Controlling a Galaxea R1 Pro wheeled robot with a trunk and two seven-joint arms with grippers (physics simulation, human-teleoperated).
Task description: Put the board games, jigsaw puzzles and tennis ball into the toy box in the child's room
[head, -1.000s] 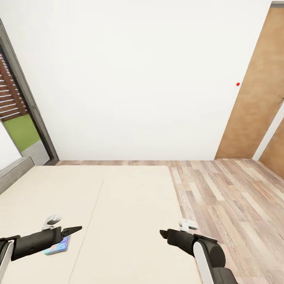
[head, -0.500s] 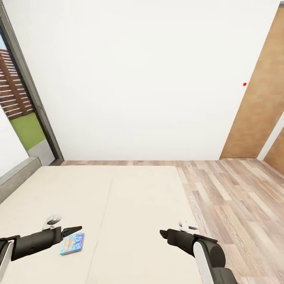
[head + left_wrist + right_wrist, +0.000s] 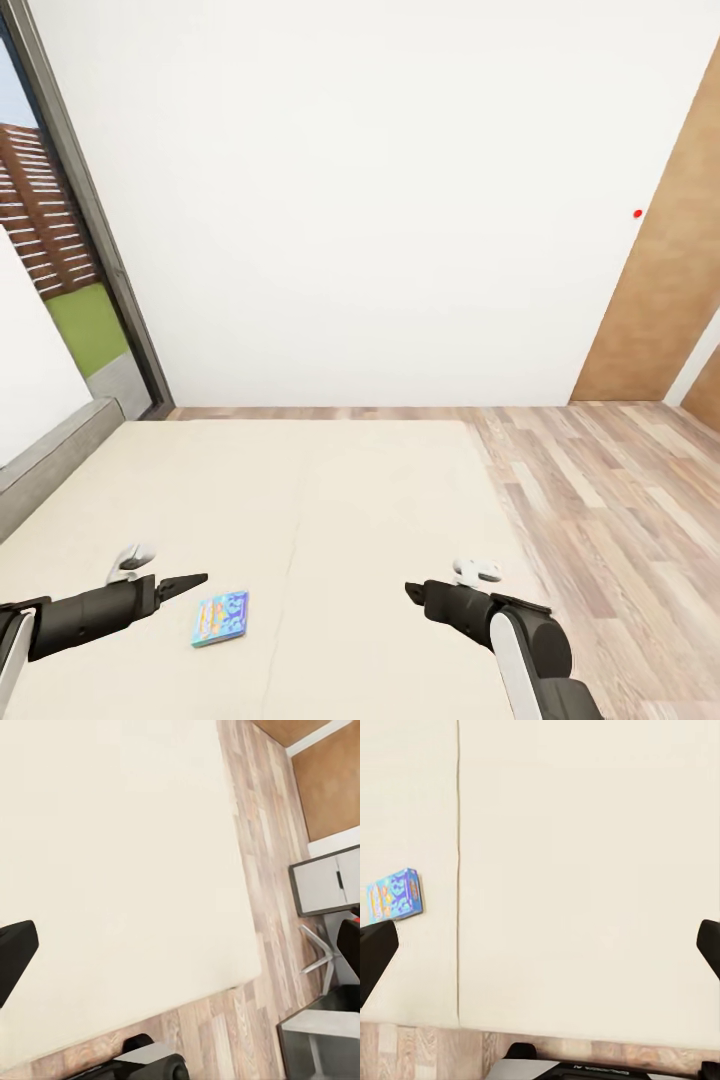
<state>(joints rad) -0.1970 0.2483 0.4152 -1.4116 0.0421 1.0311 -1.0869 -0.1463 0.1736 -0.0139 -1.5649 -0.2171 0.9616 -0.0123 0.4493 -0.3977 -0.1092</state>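
The two black arms reach out low over the bed [image 3: 380,500]. The left gripper [image 3: 185,581] hangs just above the cream cover, and in the left wrist view its two finger tips sit far apart at the edges of the picture — the jaws are wide, with nothing between them. The right gripper [image 3: 412,591] is the same: wide open and holding nothing, its tips far apart in the right wrist view too.

Just beside the left gripper, a little to its right, lies one board game [image 3: 221,618] — a flat blue box with bright pictures on its lid. It rests flat on the bed, closed, not touching the gripper. The right wrist view shows it too, near a long seam [image 3: 458,870] in the cover.

Past the bed comes the wooden floor [image 3: 600,500], then a plain white wall [image 3: 380,200] with one small red dot [image 3: 638,213]. A brown door [image 3: 660,290] stands at the right. At the left is a dark window frame [image 3: 95,230] with green grass outside.
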